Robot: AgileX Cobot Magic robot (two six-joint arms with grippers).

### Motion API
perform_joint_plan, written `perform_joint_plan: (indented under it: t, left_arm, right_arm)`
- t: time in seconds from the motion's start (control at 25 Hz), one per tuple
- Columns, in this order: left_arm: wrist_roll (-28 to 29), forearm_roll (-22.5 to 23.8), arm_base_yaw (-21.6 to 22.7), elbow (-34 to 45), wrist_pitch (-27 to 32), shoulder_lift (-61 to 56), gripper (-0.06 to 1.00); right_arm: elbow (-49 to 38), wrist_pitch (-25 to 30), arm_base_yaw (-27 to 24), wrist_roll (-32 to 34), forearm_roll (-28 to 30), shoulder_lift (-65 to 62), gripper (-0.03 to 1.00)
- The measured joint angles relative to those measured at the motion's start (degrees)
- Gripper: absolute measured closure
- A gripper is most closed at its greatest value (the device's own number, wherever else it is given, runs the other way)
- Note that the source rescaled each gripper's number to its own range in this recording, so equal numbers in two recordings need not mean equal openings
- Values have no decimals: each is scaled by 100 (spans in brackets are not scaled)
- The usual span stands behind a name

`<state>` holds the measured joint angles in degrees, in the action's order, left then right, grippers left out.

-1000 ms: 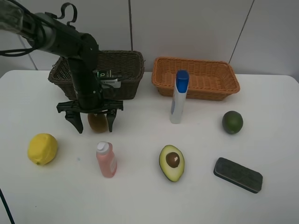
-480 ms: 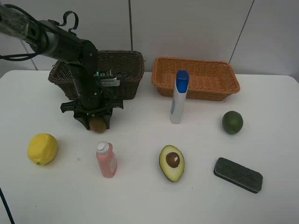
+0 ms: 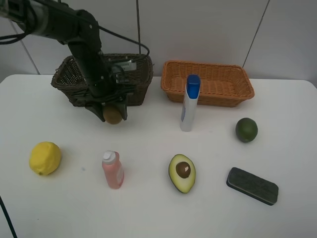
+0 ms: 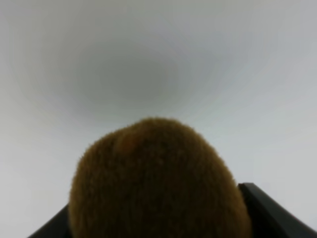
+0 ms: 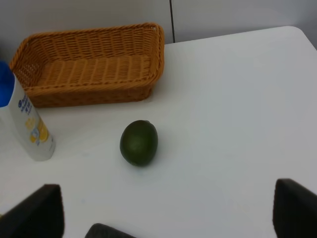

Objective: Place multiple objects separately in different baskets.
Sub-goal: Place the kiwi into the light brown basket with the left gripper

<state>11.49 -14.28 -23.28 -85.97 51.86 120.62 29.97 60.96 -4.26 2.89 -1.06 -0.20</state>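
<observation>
My left gripper [image 3: 110,111] is shut on the brown kiwi [image 3: 113,115], holding it above the table just in front of the dark brown basket [image 3: 133,59]. In the left wrist view the kiwi [image 4: 158,188] fills the space between the dark fingers [image 4: 265,210]. My right gripper [image 5: 168,215] stands open above the table near the lime [image 5: 139,143] and is out of the high view. The orange-tan basket [image 3: 208,84] sits at the back right. Lemon [image 3: 45,158], pink bottle [image 3: 113,170], white blue-capped bottle [image 3: 189,103], lime [image 3: 246,130], halved avocado [image 3: 182,173] and dark block [image 3: 252,185] lie on the table.
The left arm's cable hangs over the dark basket's back right rim. The white bottle [image 5: 27,124] stands upright just in front of the orange-tan basket [image 5: 94,69]. Bare white tabletop [image 3: 148,139] lies between the baskets and the front row of objects.
My left gripper closed on the kiwi, lifted it off the table and carried it back and slightly right towards the dark basket. Nothing else moved.
</observation>
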Motion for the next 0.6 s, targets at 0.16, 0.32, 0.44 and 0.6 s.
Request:
perform_joint_plan:
  t: [0.16, 0.32, 0.44, 0.6]
  left_arm:
    - [-1212, -1080, 0, -867, -481, 5, 44]
    - [-1848, -1818, 0, -1776, -1369, 440, 44]
    - [-1974, -2117, 0, -2554, -1721, 1008, 44]
    - [-2017, -2171, -9, -3608, -1798, 1853, 44]
  right_arm:
    - [0, 0, 0, 0, 0, 0, -3]
    - [0, 0, 0, 0, 0, 0, -3]
    - [0, 0, 0, 0, 0, 0, -3]
    - [0, 0, 0, 0, 0, 0, -3]
